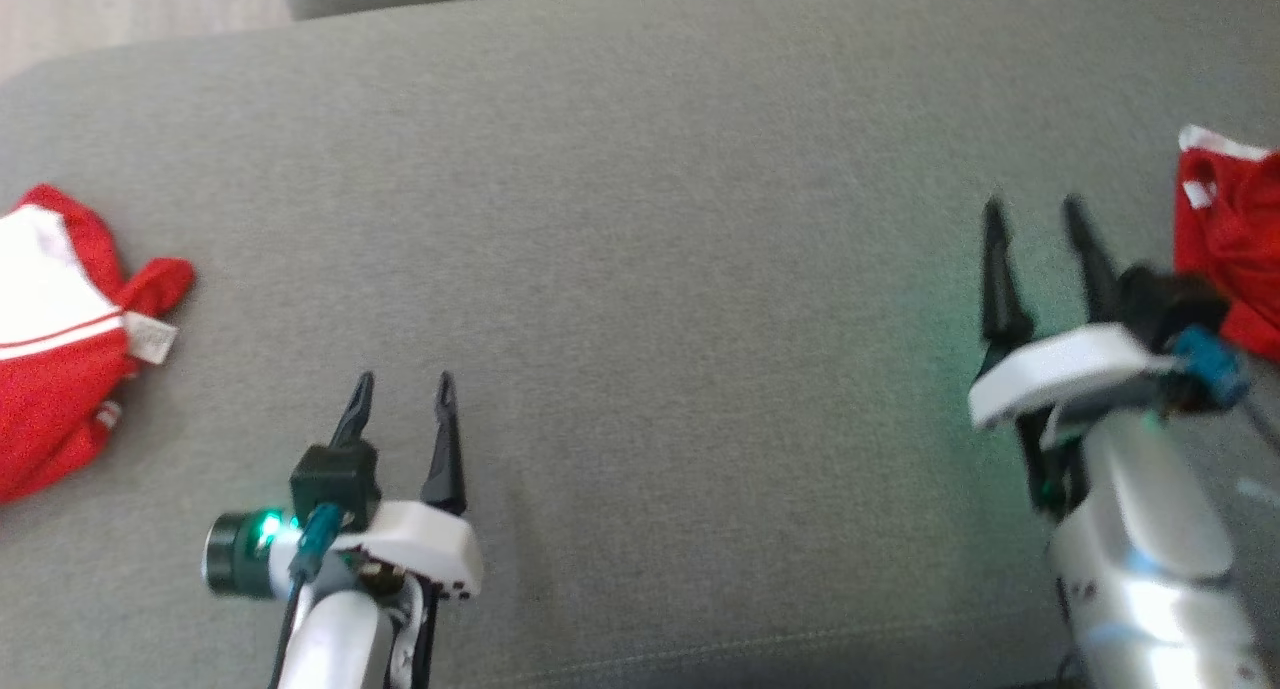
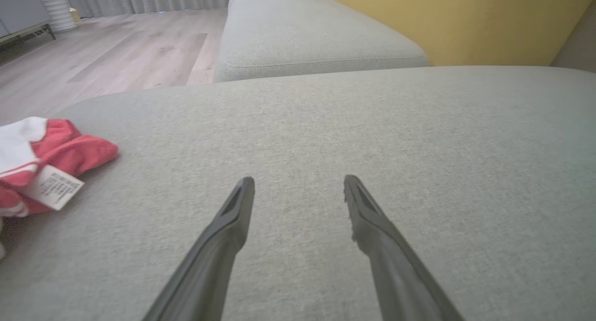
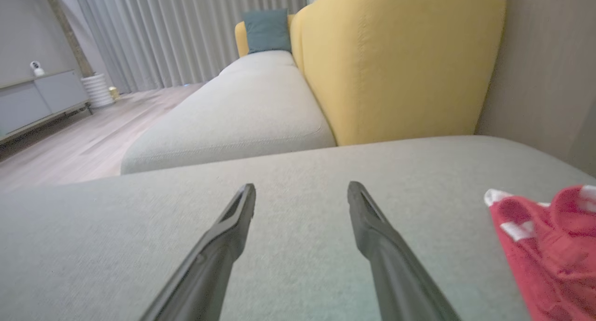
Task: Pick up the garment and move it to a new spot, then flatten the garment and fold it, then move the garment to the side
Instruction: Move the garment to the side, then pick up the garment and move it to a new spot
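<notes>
A red garment with white trim (image 1: 1235,249) lies crumpled at the right edge of the grey cushion (image 1: 640,219); in the right wrist view this garment (image 3: 549,246) sits to the right of the fingers. My right gripper (image 1: 1032,207) (image 3: 300,186) stands open just left of it, with nothing between its fingers. A second red and white garment (image 1: 55,339) (image 2: 56,158) with a white label lies bunched at the cushion's left edge. My left gripper (image 1: 403,381) (image 2: 298,179) is open over bare cushion, well to the right of that garment.
Beyond the cushion lies another grey seat (image 3: 242,111) with a yellow backrest (image 3: 396,60) and a teal pillow (image 3: 267,30). Wooden floor (image 2: 93,55), curtains (image 3: 186,27) and a low grey cabinet (image 3: 32,102) are to the far left.
</notes>
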`<state>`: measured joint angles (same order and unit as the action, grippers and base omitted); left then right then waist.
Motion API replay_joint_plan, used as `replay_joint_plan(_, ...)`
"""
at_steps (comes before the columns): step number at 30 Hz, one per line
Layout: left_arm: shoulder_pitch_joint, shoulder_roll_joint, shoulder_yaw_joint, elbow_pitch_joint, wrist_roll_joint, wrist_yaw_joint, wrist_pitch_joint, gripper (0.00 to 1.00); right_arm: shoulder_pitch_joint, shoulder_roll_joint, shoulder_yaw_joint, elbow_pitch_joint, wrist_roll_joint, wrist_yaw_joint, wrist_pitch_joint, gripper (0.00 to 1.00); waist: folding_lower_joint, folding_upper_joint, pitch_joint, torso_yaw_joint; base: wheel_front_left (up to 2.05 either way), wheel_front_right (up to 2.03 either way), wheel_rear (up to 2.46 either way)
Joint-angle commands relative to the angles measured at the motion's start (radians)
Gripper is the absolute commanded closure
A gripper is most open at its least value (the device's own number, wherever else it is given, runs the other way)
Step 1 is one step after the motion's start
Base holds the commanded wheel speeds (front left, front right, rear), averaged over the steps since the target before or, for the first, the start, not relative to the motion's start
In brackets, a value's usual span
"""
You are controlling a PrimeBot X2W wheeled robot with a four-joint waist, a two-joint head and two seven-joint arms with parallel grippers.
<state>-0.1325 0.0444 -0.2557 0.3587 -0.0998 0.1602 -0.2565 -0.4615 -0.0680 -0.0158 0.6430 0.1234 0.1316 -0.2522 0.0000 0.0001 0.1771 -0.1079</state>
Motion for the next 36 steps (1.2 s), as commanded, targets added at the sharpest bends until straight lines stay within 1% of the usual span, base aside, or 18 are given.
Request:
replay_joint_plan(1,-0.005,0.006,0.04,-0.027,-0.009,0.011,-0.005,0.0,0.001,0.015,0.031,-0.026,0.01,-0.001,-0.01,0.0,0.0,-0.0001,-0.022,0.023,0.0,0.0,0.0)
replay_joint_plan(6,0.021,0.006,0.065,-0.025,-0.024,0.031,-0.005,0.0,0.065,0.017,0.063,-0.014,0.045,-0.001,-0.01,0.0,0.0,-0.0001,-0.051,0.053,0.0,0.0,0.0)
replay_joint_plan(15,0.058,0.006,0.11,-0.026,-0.026,0.045,-0.005,0.0,0.131,0.018,0.104,-0.008,0.061,-0.001,-0.01,0.0,0.0,-0.0001,-0.11,0.082,0.0,0.0,0.0)
replay_joint_plan(23,0.095,0.006,0.166,-0.052,-0.02,0.047,-0.005,0.0,0.158,0.018,0.113,-0.042,0.085,-0.001,-0.01,0.0,0.0,-0.0001,-0.148,0.083,0.0,0.0,0.0)
replay_joint_plan(30,0.106,0.006,0.176,-0.06,-0.02,0.043,-0.005,0.0,0.177,0.018,0.122,-0.058,0.098,-0.001,-0.01,0.0,0.0,-0.0001,-0.153,0.087,0.0,0.0,0.0)
replay_joint_plan(33,0.102,0.006,0.168,-0.061,-0.018,0.041,-0.005,0.0,0.179,0.018,0.128,-0.059,0.101,-0.001,-0.01,0.0,0.0,-0.0001,-0.149,0.1,0.0,0.0,0.0)
replay_joint_plan(36,0.091,0.006,0.161,-0.069,-0.013,0.038,-0.005,0.0,0.176,0.018,0.13,-0.066,0.101,-0.001,-0.01,0.0,0.0,-0.0001,-0.138,0.13,0.0,0.0,0.0)
